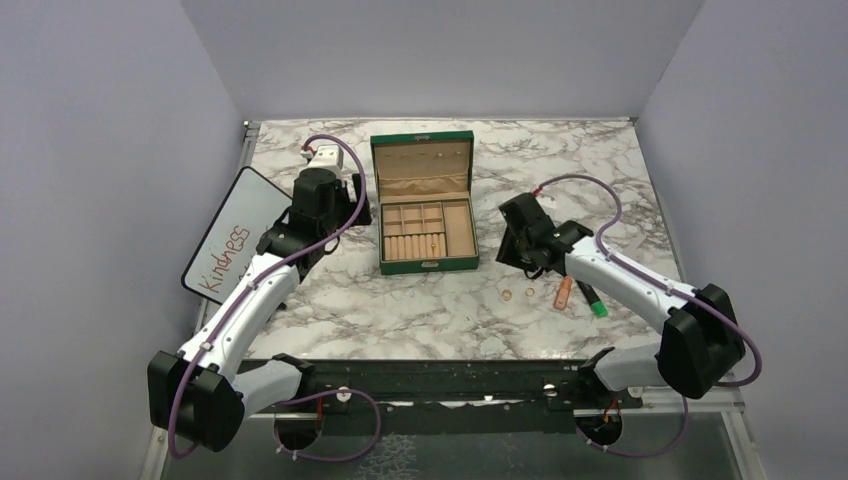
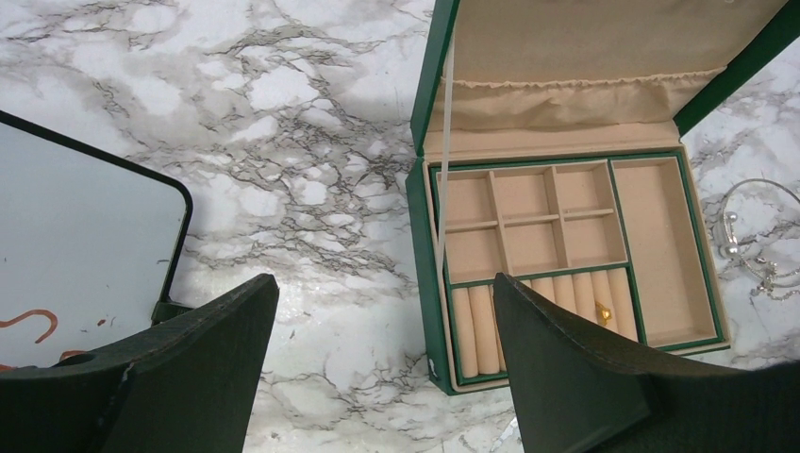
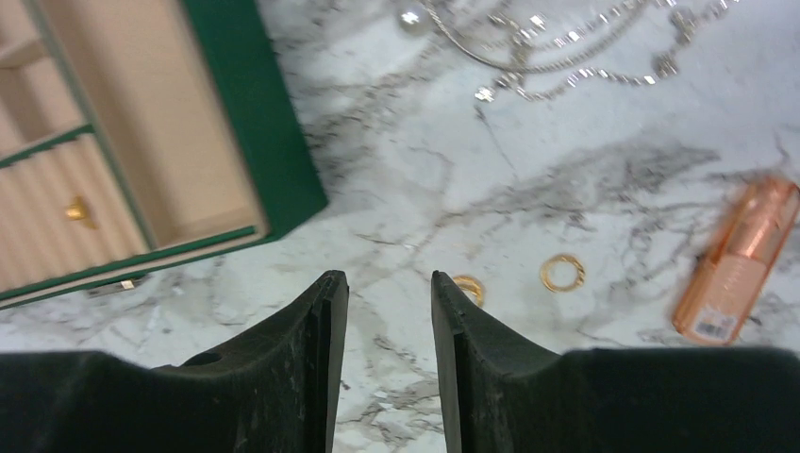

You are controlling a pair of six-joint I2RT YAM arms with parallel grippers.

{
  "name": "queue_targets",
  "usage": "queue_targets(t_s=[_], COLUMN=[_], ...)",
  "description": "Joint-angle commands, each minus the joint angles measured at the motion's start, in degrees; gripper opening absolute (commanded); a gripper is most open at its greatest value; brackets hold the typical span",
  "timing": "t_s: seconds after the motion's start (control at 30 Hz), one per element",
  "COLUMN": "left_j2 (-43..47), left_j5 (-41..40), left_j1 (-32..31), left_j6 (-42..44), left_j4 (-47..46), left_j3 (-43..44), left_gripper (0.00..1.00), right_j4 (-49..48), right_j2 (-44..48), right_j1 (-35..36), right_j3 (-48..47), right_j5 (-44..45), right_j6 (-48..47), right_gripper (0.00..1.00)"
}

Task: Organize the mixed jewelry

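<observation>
Hovering my right gripper (image 3: 389, 279) over worktop (image 3: 566, 198), jaws apart, empty; gold ring (image 3: 469, 288) sits just beside one fingertip.

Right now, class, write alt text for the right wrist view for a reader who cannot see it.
Two black fingers hang open and empty over a marble table, two gold rings beyond their tips. An open green box lies left, a thin chain at the top, an orange marker right.
</observation>
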State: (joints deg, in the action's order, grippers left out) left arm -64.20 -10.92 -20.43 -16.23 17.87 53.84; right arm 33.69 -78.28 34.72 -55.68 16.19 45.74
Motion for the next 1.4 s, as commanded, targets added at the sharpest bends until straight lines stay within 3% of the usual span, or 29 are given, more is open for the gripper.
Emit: queue_targets(t_s=[0.0, 0.27, 0.53, 1.37], left_j2=[0.1, 0.1, -0.2, -0.8], left_j5=[2.5, 2.9, 3.7, 4.7], left_j1=[-0.1, -0.1, -0.1, -0.1], left_j6=[-0.6, -0.9, -1.3, -2.0], left_j4=[-1.9, -2.1, -2.4, -2.9], left_j3=[-0.6, -0.8, -0.9, -1.0], left_gripper=[0.85, 0.85, 0.85, 0.85], right_j4=[6.3, 6.3, 4.3, -7.0], right_j2=[0.2, -2.8, -2.7, -4.6], right_j1=[-1.3, -5.9, -9.5, -13.2], right_j3=[4.6, 8.4, 10.6, 15.9], right_j5=[2.9, 2.1, 1.1, -7.5], right_j6=[6.3, 5.8, 0.2, -8.7], right_gripper=[0.42, 0.39, 0.29, 0.23])
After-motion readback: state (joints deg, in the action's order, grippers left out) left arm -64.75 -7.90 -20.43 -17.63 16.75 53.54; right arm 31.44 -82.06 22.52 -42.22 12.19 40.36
